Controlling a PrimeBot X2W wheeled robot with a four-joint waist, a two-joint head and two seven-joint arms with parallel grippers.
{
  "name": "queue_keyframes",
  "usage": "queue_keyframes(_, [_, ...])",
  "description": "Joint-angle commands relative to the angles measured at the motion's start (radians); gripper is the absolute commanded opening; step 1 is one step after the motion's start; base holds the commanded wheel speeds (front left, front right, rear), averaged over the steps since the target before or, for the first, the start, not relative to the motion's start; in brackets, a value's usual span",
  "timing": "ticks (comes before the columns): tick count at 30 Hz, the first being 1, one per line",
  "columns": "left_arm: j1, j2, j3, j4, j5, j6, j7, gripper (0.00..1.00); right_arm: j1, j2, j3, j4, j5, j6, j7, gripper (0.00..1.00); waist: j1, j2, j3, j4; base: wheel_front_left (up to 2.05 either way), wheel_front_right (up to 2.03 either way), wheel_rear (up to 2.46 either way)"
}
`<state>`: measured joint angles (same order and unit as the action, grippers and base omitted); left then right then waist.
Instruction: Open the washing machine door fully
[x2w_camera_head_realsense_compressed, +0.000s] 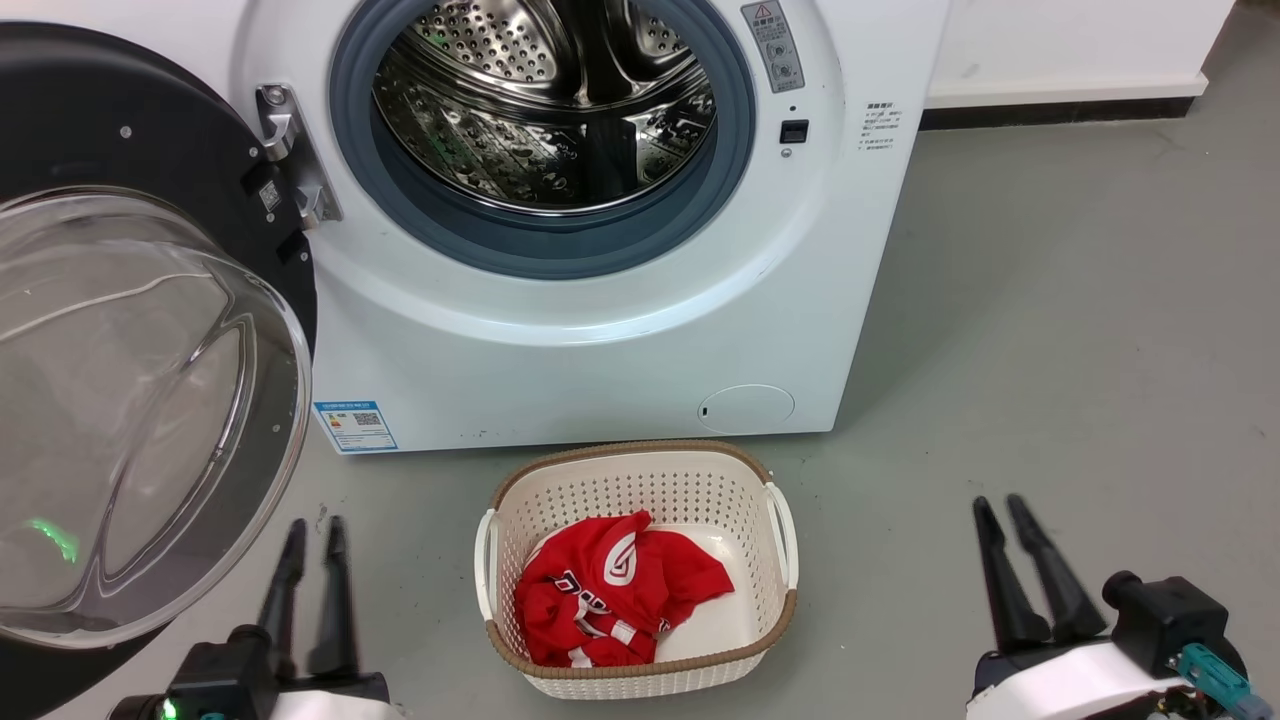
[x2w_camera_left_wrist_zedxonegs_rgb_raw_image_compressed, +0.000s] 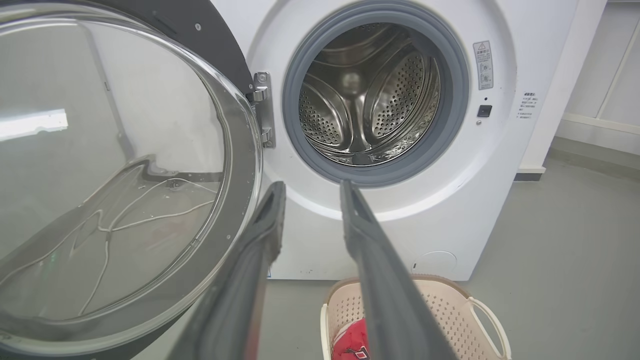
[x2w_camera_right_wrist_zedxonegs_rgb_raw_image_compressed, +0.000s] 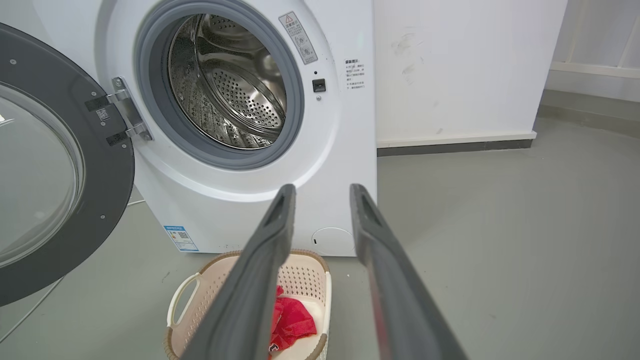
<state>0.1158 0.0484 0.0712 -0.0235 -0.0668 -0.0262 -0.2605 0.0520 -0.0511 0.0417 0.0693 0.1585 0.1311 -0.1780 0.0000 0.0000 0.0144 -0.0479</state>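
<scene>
The white washing machine (x2w_camera_head_realsense_compressed: 600, 340) stands ahead with its steel drum exposed. Its door (x2w_camera_head_realsense_compressed: 200, 170), a black disc with a clear glass bowl, is swung wide to the left on a metal hinge (x2w_camera_head_realsense_compressed: 290, 150). In the left wrist view the door (x2w_camera_left_wrist_zedxonegs_rgb_raw_image_compressed: 125, 175) sits left of the machine (x2w_camera_left_wrist_zedxonegs_rgb_raw_image_compressed: 400, 235). The right wrist view also shows door (x2w_camera_right_wrist_zedxonegs_rgb_raw_image_compressed: 110, 165) and machine (x2w_camera_right_wrist_zedxonegs_rgb_raw_image_compressed: 225, 210). My left gripper (x2w_camera_head_realsense_compressed: 314, 525) is open at the lower left, just right of the door's rim, holding nothing (x2w_camera_left_wrist_zedxonegs_rgb_raw_image_compressed: 311, 185). My right gripper (x2w_camera_head_realsense_compressed: 1000, 503) is open at the lower right, holding nothing (x2w_camera_right_wrist_zedxonegs_rgb_raw_image_compressed: 321, 187).
A cream laundry basket (x2w_camera_head_realsense_compressed: 770, 480) with a red garment (x2w_camera_head_realsense_compressed: 610, 590) sits on the grey floor in front of the machine, between my grippers. Grey floor (x2w_camera_head_realsense_compressed: 1080, 350) stretches to the right. A white wall with a dark skirting (x2w_camera_head_realsense_compressed: 1060, 110) runs at the back right.
</scene>
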Motion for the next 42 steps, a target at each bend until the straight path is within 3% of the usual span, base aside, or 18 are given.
queue_keyframes(1, [-0.023,0.002,0.01,0.005,-0.041,-0.004,0.014,0.0,-0.001,0.0,0.004,-0.018,0.042,0.0,-0.003,0.0,0.0,0.0,0.0,0.001,0.0,0.0,0.0])
queue_keyframes(27, [-0.091,0.002,0.017,0.09,-0.571,-0.039,0.137,0.0,-0.066,-0.029,-0.021,0.053,0.57,0.0,0.076,0.0,0.0,0.0,-0.003,0.012,0.0,0.0,0.0])
queue_keyframes(42, [-0.121,0.002,0.022,0.127,-0.775,-0.054,0.188,0.0,-0.087,-0.033,-0.035,0.076,0.767,0.0,0.11,0.0,0.0,0.0,-0.004,0.017,0.0,0.0,0.0])
